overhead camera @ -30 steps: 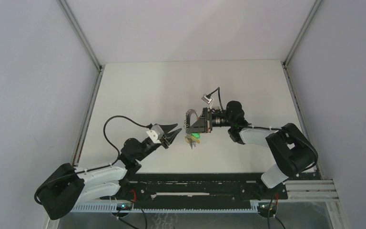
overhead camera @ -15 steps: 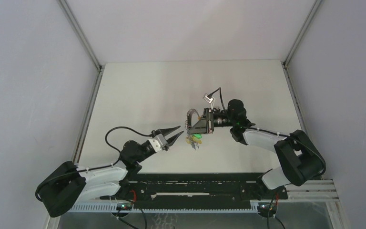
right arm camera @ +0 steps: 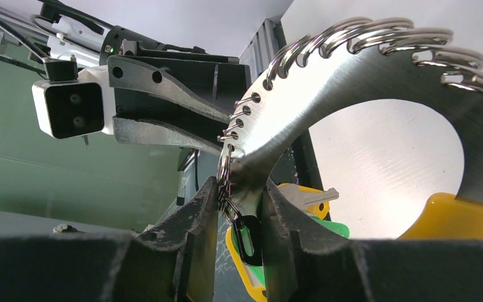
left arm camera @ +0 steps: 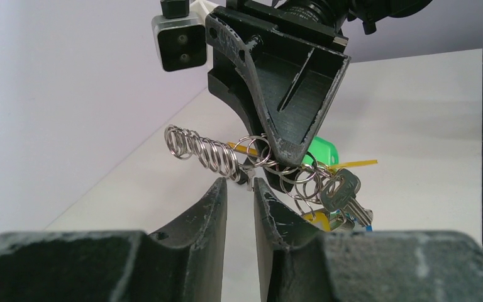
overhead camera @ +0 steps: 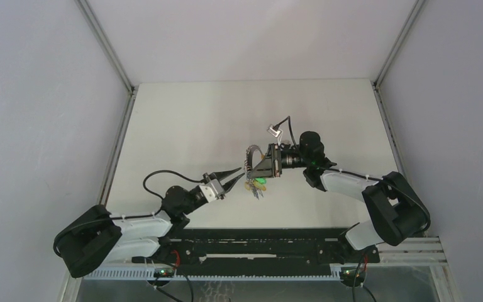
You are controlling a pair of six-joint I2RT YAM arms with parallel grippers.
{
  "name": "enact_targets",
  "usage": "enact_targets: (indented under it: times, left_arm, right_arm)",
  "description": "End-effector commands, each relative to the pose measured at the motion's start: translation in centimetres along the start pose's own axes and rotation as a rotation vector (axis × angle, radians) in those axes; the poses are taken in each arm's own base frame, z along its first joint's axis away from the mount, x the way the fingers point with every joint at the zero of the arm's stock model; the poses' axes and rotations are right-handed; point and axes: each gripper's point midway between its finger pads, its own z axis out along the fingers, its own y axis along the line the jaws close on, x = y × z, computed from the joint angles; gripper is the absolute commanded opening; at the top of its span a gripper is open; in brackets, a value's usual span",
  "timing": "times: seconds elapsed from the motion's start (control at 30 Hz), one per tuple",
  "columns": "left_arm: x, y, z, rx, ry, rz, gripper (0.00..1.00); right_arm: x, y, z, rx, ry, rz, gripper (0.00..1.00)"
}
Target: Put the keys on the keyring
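keyring [left arm camera: 201, 151] hangs clear above the table [overhead camera: 182, 126], just over the left gripper [left arm camera: 239, 185] tips. that arm has reached in and its jaws have narrowed to a slim gap, nothing gripped yet. beyond, the right gripper [right arm camera: 238, 195] clamps the keyring, keys [left arm camera: 343, 189] bunched below. probably lining up to pinch a coil.

keyring [left arm camera: 201, 151]: silver, coiled | keys [left arm camera: 343, 187]: silver blades, green and yellow heads | left fingers [left arm camera: 209, 217]: black | table [overhead camera: 188, 119]: white
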Motion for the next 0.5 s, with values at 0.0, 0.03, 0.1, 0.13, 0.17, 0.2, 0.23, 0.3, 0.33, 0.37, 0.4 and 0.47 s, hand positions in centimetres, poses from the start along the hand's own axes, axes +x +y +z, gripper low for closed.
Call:
enact_targets:
  times: [0.0, 0.03, 0.1, 0.13, 0.17, 0.2, 0.23, 0.3, 0.33, 0.37, 0.4, 0.47]
  left_arm:
    - [-2.88, 1.27, 1.02, -0.043, -0.1, 0.046, 0.26]
    - [-2.92, 1.28, 1.06, -0.043, -0.101, 0.046, 0.26]
    - [-2.97, 1.25, 1.15, -0.04, -0.103, 0.047, 0.26]
    - [-2.96, 1.21, 1.17, -0.038, -0.103, 0.044, 0.26]
    - [-3.02, 1.2, 1.2, -0.037, -0.105, 0.045, 0.25]
    - [-3.02, 1.22, 1.21, -0.038, -0.105, 0.044, 0.25]
    - [-3.07, 1.23, 1.23, -0.038, -0.107, 0.045, 0.25]
    - [-3.08, 1.26, 1.27, -0.04, -0.106, 0.045, 0.24]
    - [-3.09, 1.3, 1.29, -0.041, -0.106, 0.045, 0.23]
    - [-3.12, 1.29, 1.31, -0.041, -0.107, 0.046, 0.23]
    - [-3.1, 1.31, 1.33, -0.042, -0.106, 0.045, 0.22]
    - [-3.03, 1.36, 1.41, -0.044, -0.104, 0.043, 0.22]
  right_arm:
    - [-1.7, 2.49, 0.31, -0.054, -0.028, -0.124, 0.0]
    - [-1.66, 2.53, 0.31, -0.054, -0.027, -0.125, 0.0]
    - [-1.72, 2.47, 0.29, -0.05, -0.029, -0.125, 0.0]
    - [-1.67, 2.52, 0.3, -0.051, -0.028, -0.127, 0.0]
    - [-1.63, 2.53, 0.3, -0.052, -0.026, -0.127, 0.0]
    - [-1.64, 2.53, 0.31, -0.05, -0.027, -0.126, 0.0]
    - [-1.64, 2.57, 0.32, -0.051, -0.027, -0.127, 0.0]
    - [-1.59, 2.6, 0.34, -0.052, -0.026, -0.128, 0.0]
    - [-1.58, 2.65, 0.35, -0.053, -0.026, -0.129, 0.0]
    - [-1.58, 2.68, 0.37, -0.054, -0.026, -0.13, 0.0]
    - [-1.56, 2.71, 0.37, -0.054, -0.025, -0.13, 0.0]
    - [-1.52, 2.75, 0.37, -0.055, -0.024, -0.13, 0.0]
